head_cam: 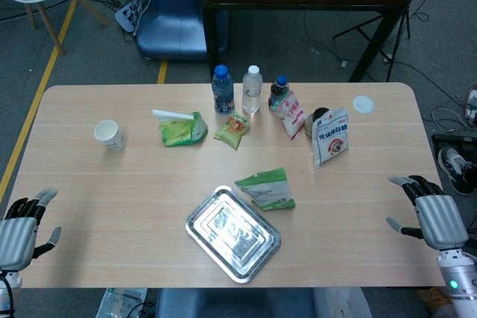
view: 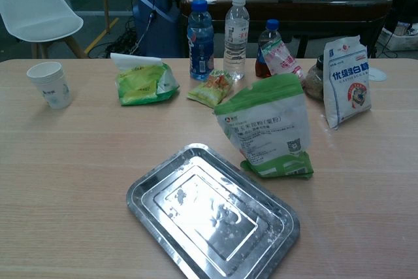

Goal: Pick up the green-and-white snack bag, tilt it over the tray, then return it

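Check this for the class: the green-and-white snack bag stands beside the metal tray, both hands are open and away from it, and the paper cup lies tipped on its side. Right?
One detail is wrong. The paper cup stands upright, as the chest view shows. The rest holds: the green-and-white snack bag stands beside the metal tray, and the left hand and right hand are open, away from it.

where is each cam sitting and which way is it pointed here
Head view: high above the near table edge, angled down over the table; shows the left hand and right hand, both empty, at the near corners.
Chest view: low, near tabletop height, facing forward across it; no robot body shows.
Shared: the tray, green-and-white snack bag, paper cup.
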Available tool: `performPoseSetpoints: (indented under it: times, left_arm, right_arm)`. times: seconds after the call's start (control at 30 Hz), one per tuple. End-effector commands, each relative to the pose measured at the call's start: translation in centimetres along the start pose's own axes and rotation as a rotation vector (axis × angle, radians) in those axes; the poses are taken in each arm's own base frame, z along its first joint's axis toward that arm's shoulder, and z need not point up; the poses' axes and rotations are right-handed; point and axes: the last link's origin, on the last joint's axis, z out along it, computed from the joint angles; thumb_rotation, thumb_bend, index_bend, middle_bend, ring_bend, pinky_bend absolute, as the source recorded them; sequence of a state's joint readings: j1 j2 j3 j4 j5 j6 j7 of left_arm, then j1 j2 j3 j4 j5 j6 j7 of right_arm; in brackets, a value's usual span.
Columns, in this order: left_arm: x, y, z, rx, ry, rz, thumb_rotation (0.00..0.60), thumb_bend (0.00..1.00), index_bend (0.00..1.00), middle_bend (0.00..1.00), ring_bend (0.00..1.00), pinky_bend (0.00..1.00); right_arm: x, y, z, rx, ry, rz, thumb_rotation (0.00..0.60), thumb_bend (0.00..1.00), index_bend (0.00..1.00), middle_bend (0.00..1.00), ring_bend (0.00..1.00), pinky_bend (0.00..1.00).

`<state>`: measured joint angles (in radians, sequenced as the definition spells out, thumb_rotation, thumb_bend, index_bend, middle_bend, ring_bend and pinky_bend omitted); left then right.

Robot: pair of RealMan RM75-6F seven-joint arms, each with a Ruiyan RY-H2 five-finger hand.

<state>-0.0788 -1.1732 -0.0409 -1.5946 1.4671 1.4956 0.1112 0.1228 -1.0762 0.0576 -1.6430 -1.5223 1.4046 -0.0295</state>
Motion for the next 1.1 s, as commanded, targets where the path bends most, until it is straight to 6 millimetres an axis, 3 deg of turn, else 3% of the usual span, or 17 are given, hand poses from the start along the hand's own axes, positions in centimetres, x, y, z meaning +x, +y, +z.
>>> performPoseSetpoints:
  times: [0.03, 0.23, 0.47, 0.9, 1.1]
  left_arm:
    - [0.1, 0.0, 0.0, -0.004, 0.004, 0.001, 0.600, 0.33, 0.14, 0.15, 0.23, 0.11]
    - [0.5, 0.2, 0.0, -0.018, 0.025, -0.006, 0.600, 0.33, 0.14, 0.15, 0.23, 0.11]
    - [0.4, 0.5, -0.1, -0.039, 0.019, -0.015, 0.600, 0.33, 0.14, 0.15, 0.23, 0.11]
    - [0.8, 0.4, -0.5, -0.043, 0.026, -0.017, 0.600, 0.33, 0.14, 0.15, 0.23, 0.11]
    - [0.7, 0.2, -0.6, -0.039, 0.020, -0.020, 0.600, 0.33, 0.14, 0.15, 0.23, 0.10]
  right_arm:
    - [0.1, -0.4, 0.3, 0.019, -0.007, 0.004, 0.600, 0.07, 0.25, 0.29, 0.19, 0.27]
    - [0.0, -1.3, 1.2, 0.049, -0.050, 0.010, 0.600, 0.06, 0.25, 0.29, 0.19, 0.27]
    - [-0.6, -3.4, 4.2, 0.107, -0.131, 0.034, 0.600, 0.05, 0.25, 0.29, 0.19, 0.27]
    - [-5.3, -10.3, 9.4, 0.245, -0.305, 0.148, 0.600, 0.00, 0.21, 0.25, 0.15, 0.27]
    - [-7.4, -12.1, 11.3, 0.271, -0.336, 0.220, 0.600, 0.00, 0.21, 0.25, 0.15, 0.27]
